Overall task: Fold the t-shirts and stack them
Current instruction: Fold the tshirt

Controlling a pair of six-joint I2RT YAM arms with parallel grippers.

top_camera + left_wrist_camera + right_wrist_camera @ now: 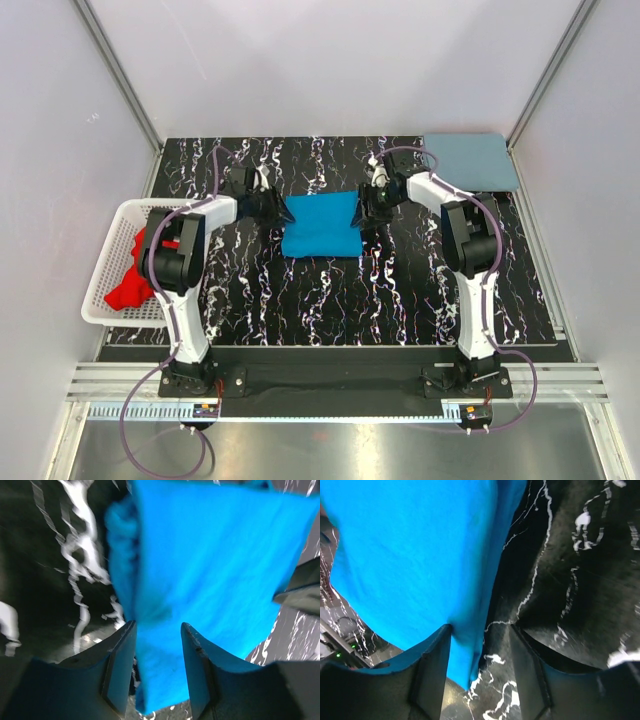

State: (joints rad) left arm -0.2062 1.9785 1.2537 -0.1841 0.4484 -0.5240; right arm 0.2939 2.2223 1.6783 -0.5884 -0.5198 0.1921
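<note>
A bright blue t-shirt (320, 226) lies folded into a rectangle on the black marbled table (400, 290), in the middle. My left gripper (278, 208) is at its left edge. In the left wrist view that gripper (158, 625) is open, and the blue cloth (210, 565) runs loose between its fingers. My right gripper (362, 212) is at the shirt's right edge. The right wrist view shows this gripper (481, 628) open, with the cloth's edge (420, 555) beside one finger and bare table by the other. A dusty grey-blue t-shirt (472, 161) lies folded flat at the back right corner.
A white lattice basket (112, 262) stands at the table's left edge with red t-shirts (130, 285) bunched inside. Grey walls enclose the table on three sides. Both arm bases are bolted along the near edge.
</note>
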